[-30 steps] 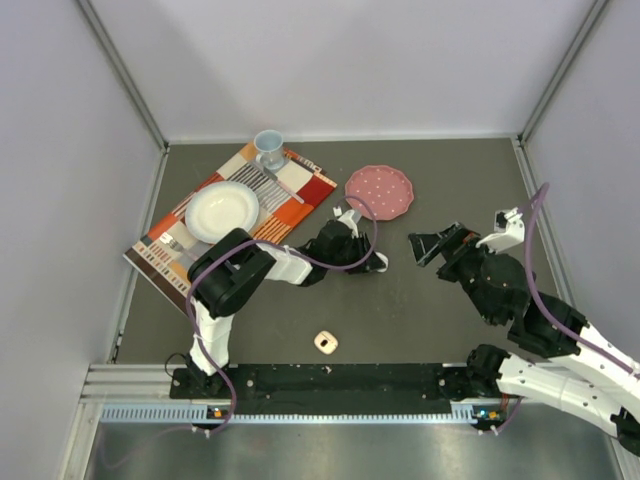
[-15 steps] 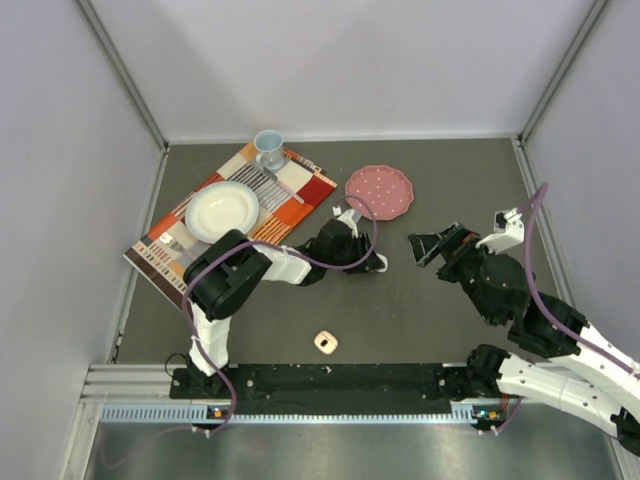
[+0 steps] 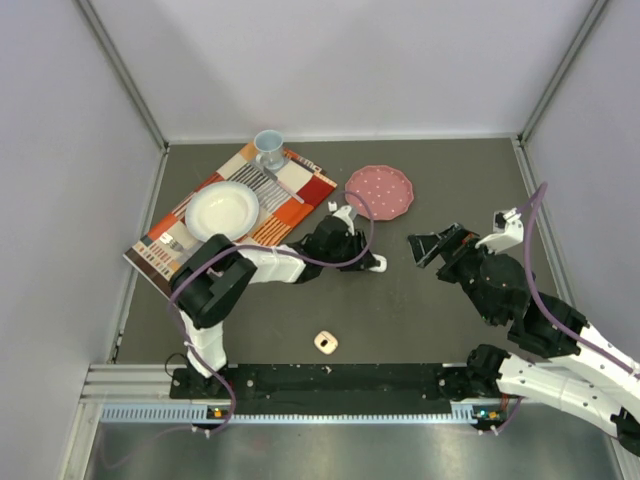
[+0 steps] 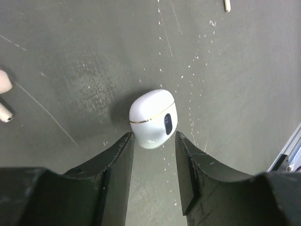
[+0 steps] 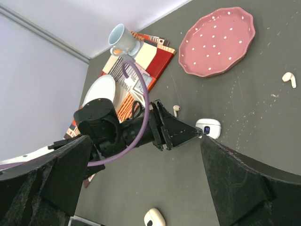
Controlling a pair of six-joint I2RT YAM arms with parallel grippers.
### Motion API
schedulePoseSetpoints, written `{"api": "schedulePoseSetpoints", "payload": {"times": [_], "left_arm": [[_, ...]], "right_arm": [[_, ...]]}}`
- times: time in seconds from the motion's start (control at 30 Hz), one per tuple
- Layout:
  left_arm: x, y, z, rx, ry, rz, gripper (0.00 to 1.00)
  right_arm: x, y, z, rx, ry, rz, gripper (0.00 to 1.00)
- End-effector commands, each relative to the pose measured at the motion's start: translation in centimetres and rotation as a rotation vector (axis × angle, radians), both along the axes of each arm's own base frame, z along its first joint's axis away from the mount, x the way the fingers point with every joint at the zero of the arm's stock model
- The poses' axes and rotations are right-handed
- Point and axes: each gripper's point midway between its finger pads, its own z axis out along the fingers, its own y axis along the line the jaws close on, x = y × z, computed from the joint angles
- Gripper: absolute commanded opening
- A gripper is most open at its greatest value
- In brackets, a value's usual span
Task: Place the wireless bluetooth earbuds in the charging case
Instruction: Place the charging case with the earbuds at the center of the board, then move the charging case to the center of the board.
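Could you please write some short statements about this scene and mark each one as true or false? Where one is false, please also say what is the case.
1. The white charging case at the tips of the left gripper has its lid closed. True.
2. The right gripper is closed on an earbud. False: its jaws stand wide open with nothing between them.
3. An earbud lies on the pink plate. False: the plate is bare, and the nearest earbud lies beside it on the table.
4. A white bowl rests on the patterned placemat. True.
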Motion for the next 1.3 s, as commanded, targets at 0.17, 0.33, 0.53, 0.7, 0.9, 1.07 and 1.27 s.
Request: {"api": "schedulePoseSetpoints", "payload": {"times": [0.17, 0.33, 0.53, 0.7, 0.9, 1.07, 1.27], "left_arm": [[0.8, 3.5, 6.9, 0.068, -0.201, 0.071, 0.46], [1.2, 6.5, 10.2, 0.112, -0.307, 0.155, 0.48], [1.3, 9.7, 11.0, 0.125, -0.41, 0.247, 0.52], [0.9, 11.5, 11.6, 0.136, -0.46, 0.255, 0.56], [0.0, 14.5, 14.0, 0.128, -0.552, 0.321, 0.73], [-0.3, 18.2, 13.9, 0.184, -0.554, 0.399, 0.89], [-0.3, 21.8, 13.8, 0.177, -0.543, 0.459, 0.97]], "right_arm": [[0.4, 0.1, -0.2, -0.019, 0.001, -0.01, 0.99], [0.6, 0.3, -0.7, -0.056, 0.005, -0.007, 0.99], [1.4, -0.2, -1.5, -0.196, -0.011, -0.027, 0.99], [1.9, 1.3, -3.2, -0.4, -0.018, 0.078, 0.99], [1.6, 3.8, -5.9, -0.606, -0.041, 0.288, 0.99], [0.9, 5.3, -6.2, -0.575, -0.116, 0.388, 0.99], [-3.4, 10.3, -7.1, -0.554, -0.413, 0.798, 0.99]]}}
